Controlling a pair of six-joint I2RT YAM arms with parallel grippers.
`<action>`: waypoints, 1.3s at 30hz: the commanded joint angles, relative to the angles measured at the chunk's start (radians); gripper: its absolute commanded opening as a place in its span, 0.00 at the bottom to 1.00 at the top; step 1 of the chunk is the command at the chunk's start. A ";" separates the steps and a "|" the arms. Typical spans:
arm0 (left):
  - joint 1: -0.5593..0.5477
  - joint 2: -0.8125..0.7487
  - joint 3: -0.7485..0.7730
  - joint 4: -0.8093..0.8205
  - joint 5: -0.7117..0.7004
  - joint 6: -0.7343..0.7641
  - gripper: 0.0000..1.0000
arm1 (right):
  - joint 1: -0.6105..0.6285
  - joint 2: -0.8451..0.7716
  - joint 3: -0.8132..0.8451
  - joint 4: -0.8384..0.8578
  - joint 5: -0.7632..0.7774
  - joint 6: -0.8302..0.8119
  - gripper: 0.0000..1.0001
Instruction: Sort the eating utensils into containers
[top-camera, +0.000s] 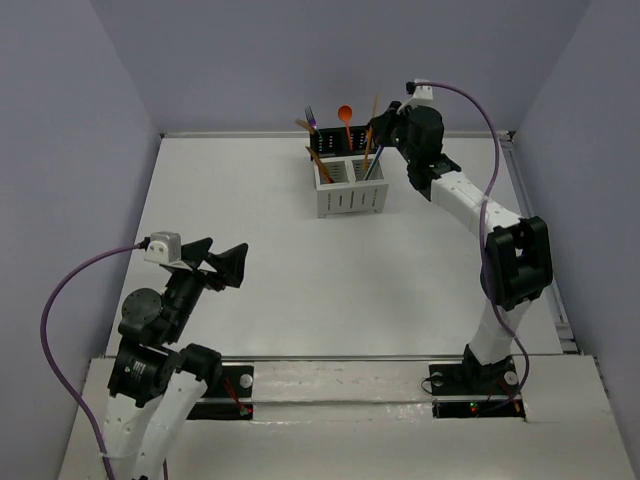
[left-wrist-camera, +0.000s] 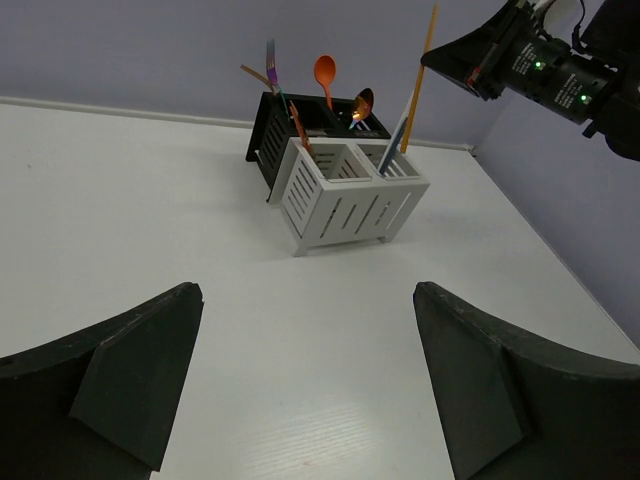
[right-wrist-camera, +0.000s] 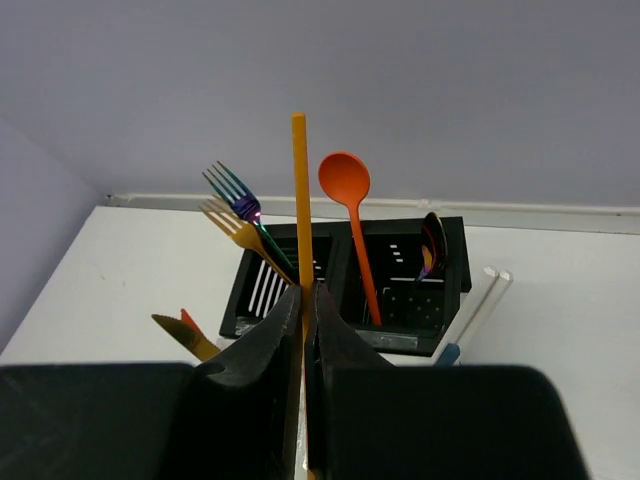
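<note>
The containers are two white holders joined to two black ones at the far middle of the table. My right gripper is shut on an orange chopstick, holding it upright above the block; in the left wrist view the chopstick has its lower end in the right white holder. An orange spoon, a gold fork, an iridescent fork and a dark spoon stand in the holders. My left gripper is open and empty, far from the block.
White chopsticks with a blue end lean in the right white holder. A gold knife tip shows at the left white holder. Walls close the table at the back and sides. A purple cable loops over the right arm.
</note>
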 joint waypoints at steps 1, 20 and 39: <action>0.010 0.025 0.019 0.057 0.016 0.019 0.99 | 0.006 0.032 -0.011 0.220 0.041 -0.040 0.07; 0.028 0.036 0.016 0.063 0.033 0.019 0.99 | 0.044 0.096 -0.160 0.431 0.126 -0.126 0.08; 0.088 0.045 0.021 0.061 0.031 0.014 0.99 | 0.114 -0.453 -0.483 0.287 0.110 -0.028 0.77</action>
